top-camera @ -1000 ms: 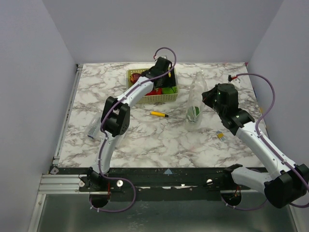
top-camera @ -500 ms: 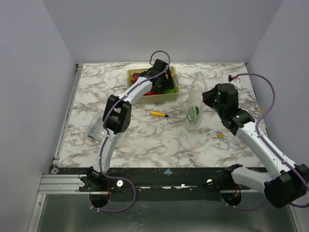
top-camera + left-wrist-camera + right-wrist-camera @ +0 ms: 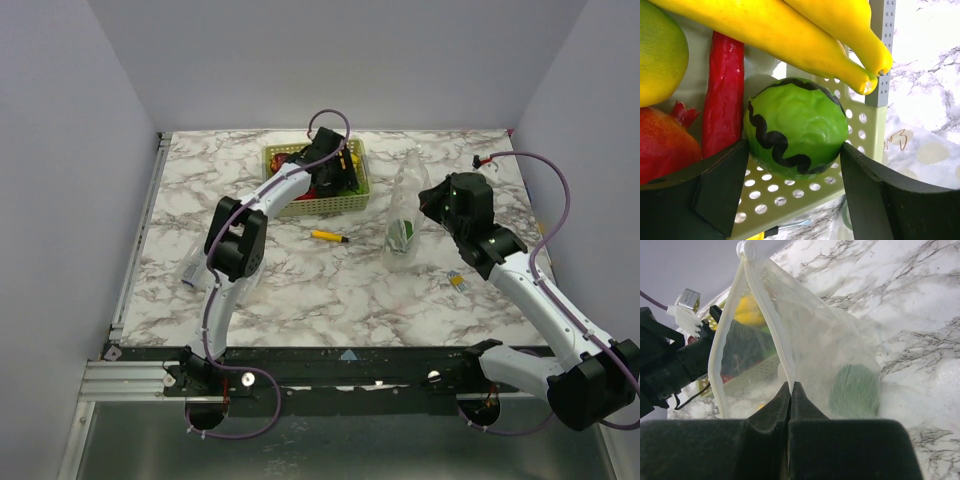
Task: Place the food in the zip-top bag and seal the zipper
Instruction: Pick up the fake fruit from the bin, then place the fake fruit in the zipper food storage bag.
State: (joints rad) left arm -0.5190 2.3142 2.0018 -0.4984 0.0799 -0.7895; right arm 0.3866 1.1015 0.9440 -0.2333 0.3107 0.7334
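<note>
My left gripper (image 3: 334,176) is down in the yellow-green basket (image 3: 345,204). In the left wrist view its jaws (image 3: 795,150) touch both sides of a green round fruit with a black wavy line (image 3: 797,125) that rests on the basket floor (image 3: 790,200). Beside the fruit lie yellow bananas (image 3: 790,35), a red chilli (image 3: 722,95), a dark-red fruit (image 3: 665,145) and a lemon (image 3: 660,55). My right gripper (image 3: 428,202) is shut on the mouth edge of the clear zip-top bag (image 3: 404,205) and holds it upright (image 3: 791,385). A green item (image 3: 855,390) lies in the bag.
A thin yellow-and-black stick (image 3: 329,236) lies between basket and bag. A flat clear packet with bluish contents (image 3: 193,270) lies at the left. A small yellow piece (image 3: 456,282) lies under the right arm. Walls stand on three sides of the marble table (image 3: 300,290).
My left gripper has moved deeper into the basket. The right arm and the bag have not moved.
</note>
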